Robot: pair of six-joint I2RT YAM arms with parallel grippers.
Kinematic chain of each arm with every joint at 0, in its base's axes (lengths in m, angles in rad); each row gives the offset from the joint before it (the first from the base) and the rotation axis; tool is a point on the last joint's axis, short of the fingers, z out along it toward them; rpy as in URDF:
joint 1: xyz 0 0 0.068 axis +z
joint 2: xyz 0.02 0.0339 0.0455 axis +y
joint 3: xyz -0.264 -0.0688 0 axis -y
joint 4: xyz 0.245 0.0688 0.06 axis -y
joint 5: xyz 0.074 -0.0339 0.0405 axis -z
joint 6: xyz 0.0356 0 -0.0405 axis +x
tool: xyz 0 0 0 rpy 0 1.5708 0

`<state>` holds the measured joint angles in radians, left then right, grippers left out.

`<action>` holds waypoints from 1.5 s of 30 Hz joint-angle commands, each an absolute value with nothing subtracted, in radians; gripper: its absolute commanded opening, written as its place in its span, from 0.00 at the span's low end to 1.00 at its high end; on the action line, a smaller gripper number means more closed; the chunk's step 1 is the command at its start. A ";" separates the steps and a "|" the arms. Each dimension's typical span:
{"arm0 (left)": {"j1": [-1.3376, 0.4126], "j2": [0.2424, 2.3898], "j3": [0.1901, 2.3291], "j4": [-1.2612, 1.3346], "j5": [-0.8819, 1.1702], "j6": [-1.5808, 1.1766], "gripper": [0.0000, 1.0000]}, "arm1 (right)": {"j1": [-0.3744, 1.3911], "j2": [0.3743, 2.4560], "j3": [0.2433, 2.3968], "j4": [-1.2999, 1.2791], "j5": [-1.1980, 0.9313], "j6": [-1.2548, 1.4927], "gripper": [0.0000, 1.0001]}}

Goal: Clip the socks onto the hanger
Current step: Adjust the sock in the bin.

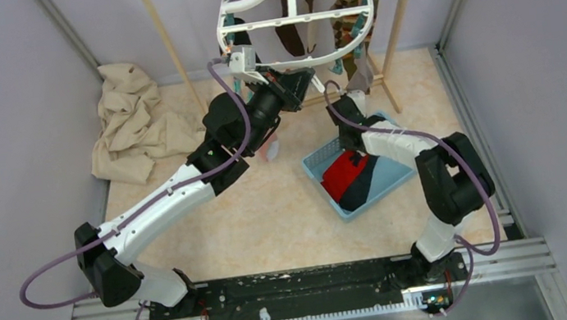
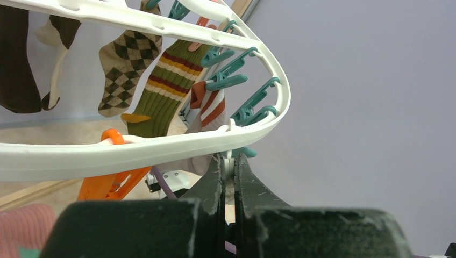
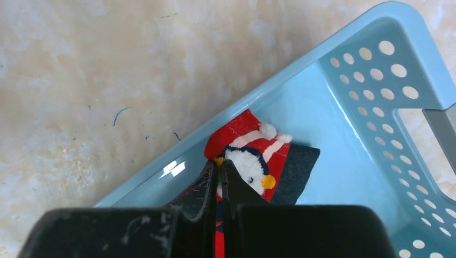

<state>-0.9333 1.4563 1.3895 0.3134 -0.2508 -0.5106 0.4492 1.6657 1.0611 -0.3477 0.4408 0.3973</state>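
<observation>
The white oval hanger (image 1: 295, 18) hangs at the back, its rim also crossing the left wrist view (image 2: 161, 145), with teal pegs (image 2: 236, 75) and an orange peg (image 2: 110, 180). My left gripper (image 1: 304, 74) is raised to the near rim and is shut (image 2: 230, 161) on a small white tab under the rim. The red sock (image 1: 341, 173), with a white penguin motif (image 3: 242, 126), lies on the navy sock (image 1: 370, 186) (image 3: 298, 169) in a light blue basket (image 1: 399, 182). My right gripper (image 1: 346, 110) is down in the basket's far end, fingers shut (image 3: 219, 164) on the red sock.
A brown argyle sock (image 2: 123, 64), a green striped sock (image 2: 166, 80) and other socks hang from the hanger. Wooden rack poles (image 1: 165, 43) stand behind it. A beige cloth pile (image 1: 130, 122) lies at back left. A pinkish item (image 1: 270, 149) lies under the left arm. Grey walls enclose the table.
</observation>
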 commanded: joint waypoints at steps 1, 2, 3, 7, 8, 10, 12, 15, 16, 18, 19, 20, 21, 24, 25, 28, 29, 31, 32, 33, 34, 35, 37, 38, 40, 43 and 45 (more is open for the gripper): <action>-0.937 1.434 1.382 0.298 -0.222 -0.504 0.00 | 0.445 1.550 1.035 -0.293 0.456 0.413 0.00; -0.937 1.434 1.382 0.298 -0.221 -0.506 0.00 | 0.445 1.520 1.019 -0.281 0.455 0.412 0.00; -0.937 1.435 1.381 0.298 -0.221 -0.508 0.00 | 0.445 1.495 1.005 -0.274 0.453 0.403 0.00; -0.937 1.437 1.379 0.301 -0.215 -0.511 0.00 | 0.445 1.384 0.970 -0.245 0.400 0.336 0.00; -0.937 1.438 1.380 0.302 -0.214 -0.511 0.00 | 0.446 1.356 0.958 -0.223 0.353 0.305 0.00; -0.937 1.440 1.379 0.304 -0.212 -0.512 0.00 | 0.446 1.301 0.929 -0.165 0.232 0.239 0.00; -0.937 1.442 1.381 0.307 -0.210 -0.514 0.00 | 0.446 1.265 0.914 -0.132 0.122 0.182 0.00; -0.937 1.444 1.382 0.309 -0.205 -0.517 0.00 | 0.456 1.255 0.911 -0.131 -0.019 0.092 0.00; -0.937 1.445 1.382 0.307 -0.206 -0.517 0.00 | 0.464 1.252 0.906 -0.131 -0.066 0.060 0.00; -0.937 1.446 1.382 0.308 -0.207 -0.517 0.00 | 0.473 1.239 0.889 -0.126 -0.141 0.008 0.00; -0.937 1.446 1.383 0.308 -0.207 -0.517 0.00 | 0.475 1.235 0.886 -0.129 -0.172 -0.018 0.00; -0.937 1.447 1.383 0.307 -0.207 -0.517 0.00 | 0.476 1.236 0.886 -0.132 -0.190 -0.028 0.00; -0.937 1.446 1.384 0.308 -0.206 -0.518 0.00 | 0.478 1.240 0.889 -0.134 -0.197 -0.030 0.00; -0.937 1.451 1.387 0.307 -0.203 -0.521 0.00 | 0.484 1.277 0.901 -0.138 -0.206 -0.037 0.00; -0.937 1.451 1.387 0.308 -0.201 -0.523 0.00 | 0.487 1.294 0.909 -0.142 -0.208 -0.040 0.00; -0.937 1.449 1.386 0.306 -0.202 -0.523 0.00 | 0.496 1.341 0.916 -0.132 -0.209 -0.038 0.00; -0.937 1.449 1.384 0.307 -0.204 -0.522 0.00 | 0.499 1.356 0.920 -0.129 -0.208 -0.037 0.00; -0.937 1.444 1.382 0.306 -0.206 -0.520 0.00 | 0.511 1.393 0.933 -0.139 -0.189 -0.037 0.00; -0.937 1.441 1.382 0.305 -0.206 -0.520 0.00 | 0.518 1.408 0.941 -0.144 -0.172 -0.038 0.00; -0.937 1.440 1.380 0.305 -0.207 -0.519 0.00 | 0.526 1.421 0.950 -0.150 -0.149 -0.038 0.00; -0.937 1.438 1.379 0.303 -0.210 -0.517 0.00 | 0.535 1.432 0.959 -0.160 -0.121 -0.040 0.00; -0.937 1.435 1.378 0.302 -0.211 -0.516 0.00 | 0.546 1.441 0.969 -0.170 -0.086 -0.042 0.00; -0.937 1.429 1.372 0.303 -0.215 -0.515 0.00 | 0.562 1.451 0.981 -0.179 0.004 -0.041 0.00; -0.937 1.427 1.368 0.304 -0.216 -0.514 0.00 | 0.569 1.453 0.986 -0.182 0.044 -0.037 0.00; -0.937 1.425 1.363 0.306 -0.217 -0.514 0.00 | 0.576 1.458 0.996 -0.195 0.090 -0.028 0.00; -0.937 1.424 1.362 0.306 -0.215 -0.514 0.00 | 0.600 1.464 1.003 -0.205 0.179 -0.029 0.00; -0.937 1.424 1.361 0.307 -0.213 -0.515 0.00 | 0.619 1.476 1.012 -0.218 0.234 -0.028 0.00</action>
<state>-0.9333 1.4536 1.3746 0.3138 -0.2440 -0.5117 0.5819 1.4616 0.9520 -0.2142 0.0727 -0.0257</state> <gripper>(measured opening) 0.031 0.014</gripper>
